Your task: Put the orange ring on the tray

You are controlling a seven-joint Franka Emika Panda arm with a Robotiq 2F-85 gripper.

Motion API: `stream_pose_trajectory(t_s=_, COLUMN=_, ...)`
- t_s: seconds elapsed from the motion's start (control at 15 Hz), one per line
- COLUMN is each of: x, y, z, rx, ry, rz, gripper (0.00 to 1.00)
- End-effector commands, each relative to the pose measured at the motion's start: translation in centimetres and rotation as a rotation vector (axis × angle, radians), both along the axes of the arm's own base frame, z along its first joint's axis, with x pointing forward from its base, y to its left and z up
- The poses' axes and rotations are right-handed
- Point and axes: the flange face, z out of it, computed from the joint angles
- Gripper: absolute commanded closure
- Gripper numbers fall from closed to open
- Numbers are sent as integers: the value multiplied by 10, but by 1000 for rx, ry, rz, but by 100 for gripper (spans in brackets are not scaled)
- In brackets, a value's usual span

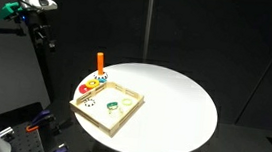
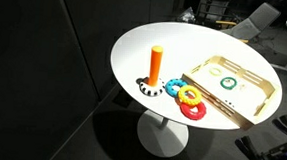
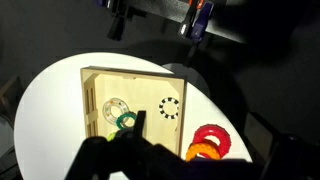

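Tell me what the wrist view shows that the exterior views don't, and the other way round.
Wrist only: a straight-down look into the tray, with the gripper a dark shape at the bottom of the picture. Exterior only: the upright orange peg and the whole round table. Shared: the tray, the green ring inside it, and the red ring and orange ring lying outside it.

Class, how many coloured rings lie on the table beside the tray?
3: a blue ring nearest the peg, an orange ring in the middle, a red ring at the end; overlaps may hide others.
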Motion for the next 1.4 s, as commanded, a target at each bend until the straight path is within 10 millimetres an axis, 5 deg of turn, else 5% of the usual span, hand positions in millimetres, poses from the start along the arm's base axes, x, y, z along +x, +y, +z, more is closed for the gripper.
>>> stream_pose_trajectory(t_s=0.0, x=0, y=0, z=1, rx=-1, ry=1, rz=0, gripper=0)
stream_pose_trajectory(t_s=0.53, x=24, y=-10, z=0, rx=-4, ry=-34, rz=-32, gripper=0)
stream_pose_trajectory(t_s=1.33, x=108, y=-36, z=-20, rx=183, ry=-159, rz=-106, gripper=0)
